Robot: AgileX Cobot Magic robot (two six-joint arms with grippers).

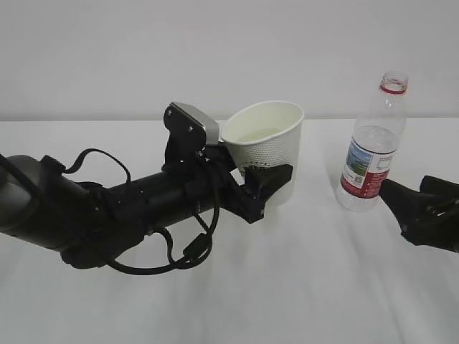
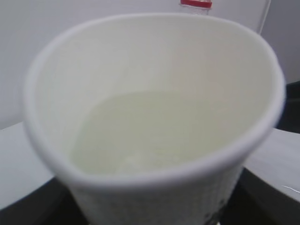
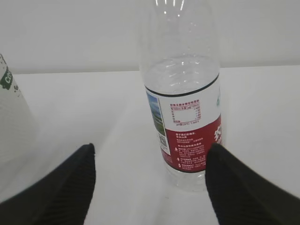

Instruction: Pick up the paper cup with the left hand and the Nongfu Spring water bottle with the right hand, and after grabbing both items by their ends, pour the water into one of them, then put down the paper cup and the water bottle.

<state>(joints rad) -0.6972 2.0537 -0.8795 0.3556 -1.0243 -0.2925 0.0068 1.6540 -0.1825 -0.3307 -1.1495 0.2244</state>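
My left gripper [image 1: 267, 185] is shut on the paper cup [image 1: 271, 147], with black fingers [image 1: 276, 178] on either side of its lower wall. The white cup leans toward the arm. Clear water [image 2: 150, 136] lies in its cream bottom, and the cup [image 2: 154, 93] fills the left wrist view. The Nongfu Spring water bottle [image 1: 371, 147] stands upright on the table at the right, uncapped, with a red neck ring and red label. My right gripper [image 3: 150, 149] is open just short of the bottle [image 3: 183, 117], holding nothing; the bottle's base is near the right finger [image 3: 239, 185].
A white table [image 1: 301, 287] runs back to a plain white wall. The cup's dotted side [image 3: 11, 126] shows at the left edge of the right wrist view. The left arm's black body and cables [image 1: 107, 215] lie low across the table's left half.
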